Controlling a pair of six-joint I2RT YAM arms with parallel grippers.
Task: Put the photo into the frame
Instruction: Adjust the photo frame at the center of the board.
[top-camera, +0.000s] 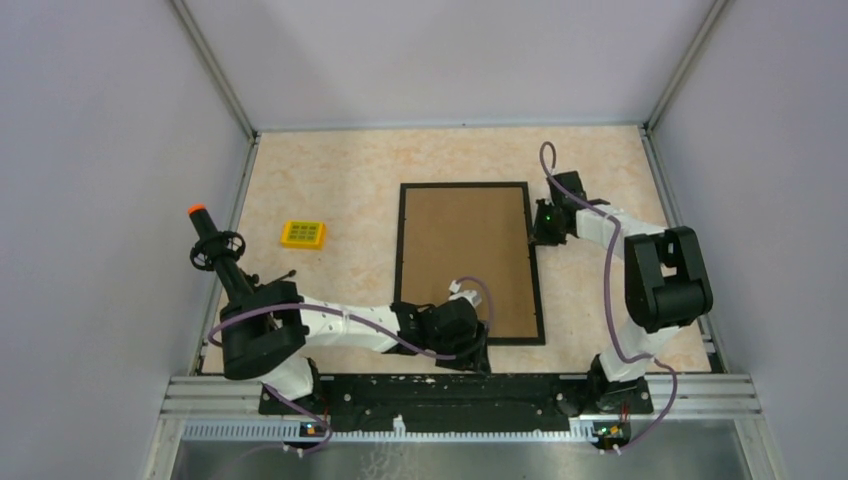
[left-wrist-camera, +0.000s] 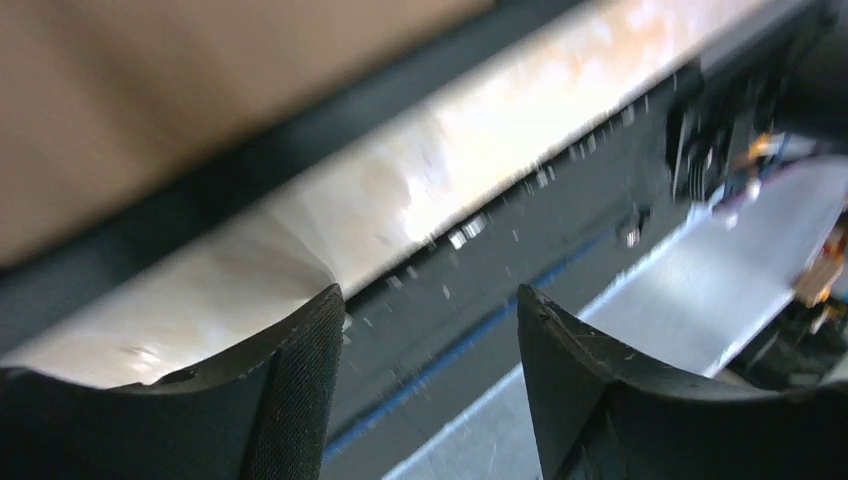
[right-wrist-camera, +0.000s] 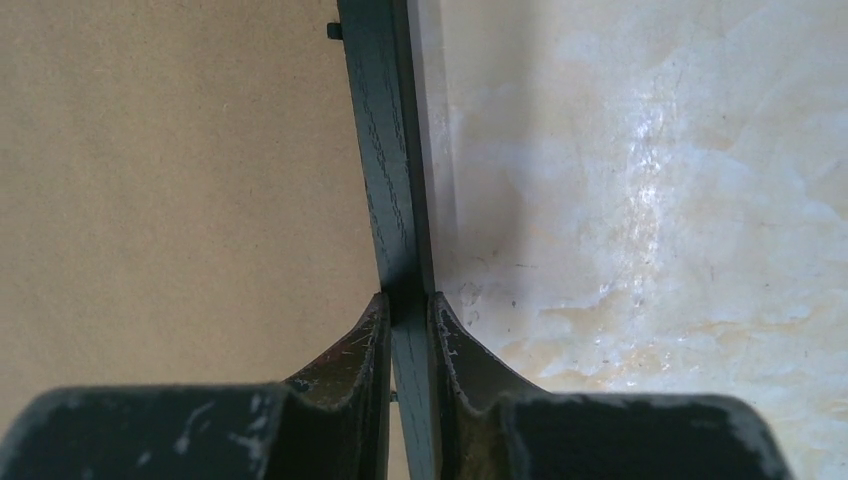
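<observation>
The frame (top-camera: 400, 260) lay flat at the centre of the worktop (top-camera: 330, 180), a brown board (top-camera: 465, 260) filling it. The right gripper (right-wrist-camera: 408, 300) was clamped on its right rail. The left gripper (left-wrist-camera: 430, 305), jaws apart and empty, stood at the frame's near rail, beside the worktop's near edge.

Left arm (top-camera: 340, 325) low, reaching sideways; left fingers (left-wrist-camera: 300, 380) apart. Right arm (top-camera: 665, 275) extended; right fingers (right-wrist-camera: 365, 340) pinching frame (right-wrist-camera: 385, 150) rail.

Pale grey walls (top-camera: 100, 150); beige marbled tabletop (top-camera: 340, 170); aluminium rail (top-camera: 200, 395) at near edge.
</observation>
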